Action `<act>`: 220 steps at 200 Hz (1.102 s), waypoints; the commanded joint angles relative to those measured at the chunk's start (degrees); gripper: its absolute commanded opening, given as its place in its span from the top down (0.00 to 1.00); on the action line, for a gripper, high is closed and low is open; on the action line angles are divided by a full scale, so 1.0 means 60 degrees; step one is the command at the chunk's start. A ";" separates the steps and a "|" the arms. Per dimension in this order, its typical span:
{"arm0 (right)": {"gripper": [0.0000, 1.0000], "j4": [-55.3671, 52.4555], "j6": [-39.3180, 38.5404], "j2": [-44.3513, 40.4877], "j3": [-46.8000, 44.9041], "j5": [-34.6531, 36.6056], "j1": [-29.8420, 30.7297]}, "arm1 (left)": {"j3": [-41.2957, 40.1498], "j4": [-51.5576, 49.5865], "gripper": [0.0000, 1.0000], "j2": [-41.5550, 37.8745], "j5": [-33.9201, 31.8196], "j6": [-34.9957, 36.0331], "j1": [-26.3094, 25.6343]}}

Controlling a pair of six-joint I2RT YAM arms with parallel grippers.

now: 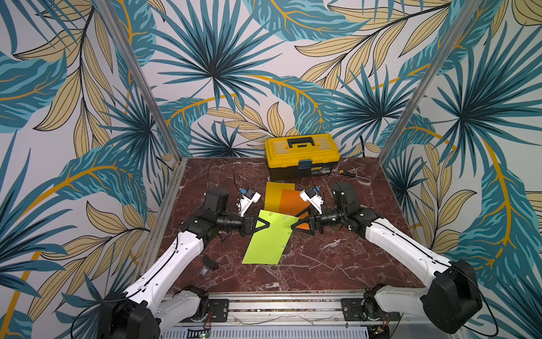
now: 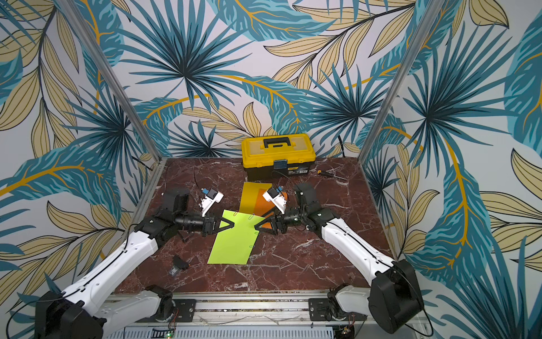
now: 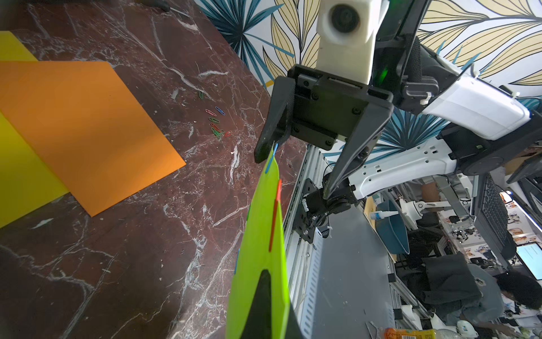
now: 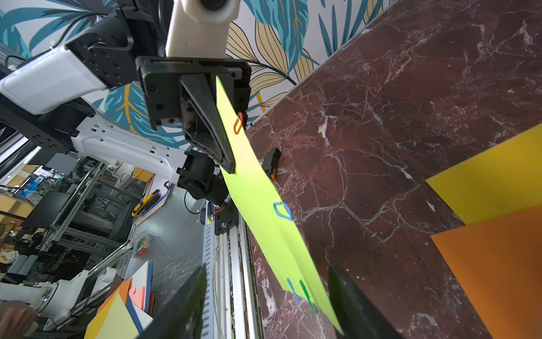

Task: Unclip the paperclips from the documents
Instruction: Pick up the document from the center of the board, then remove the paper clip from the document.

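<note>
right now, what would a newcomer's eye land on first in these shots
The lime green sheet stands out, held up over the middle of the marble table. The left gripper is shut on one edge, the right gripper is open around the opposite edge, and coloured paperclips are clipped along it. Behind it the orange sheet and the yellow sheet lie flat, with a yellow toolbox at the back.

No legible text or labels
</note>
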 commanded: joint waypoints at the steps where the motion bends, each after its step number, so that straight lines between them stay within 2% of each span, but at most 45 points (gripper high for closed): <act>1: 0.33 -0.1709 -0.1143 -0.0184 0.0494 0.0522 -0.0042 | -0.0095 0.0099 1.00 -0.0142 0.0439 0.0342 0.0062; 98: 0.34 -0.3499 -0.2576 0.1107 0.2968 0.0334 0.0222 | -0.0065 0.0056 1.00 0.0225 0.0958 0.0360 -0.0048; 167: 0.41 -0.3827 -0.2844 0.2279 0.4101 -0.0064 0.0742 | -0.0007 -0.0134 1.00 0.0430 0.0812 0.0506 -0.0268; 220: 0.49 -0.3887 -0.2826 0.2731 0.4422 -0.0444 0.0938 | 0.0096 -0.0145 1.00 0.0548 0.0643 0.0595 -0.0356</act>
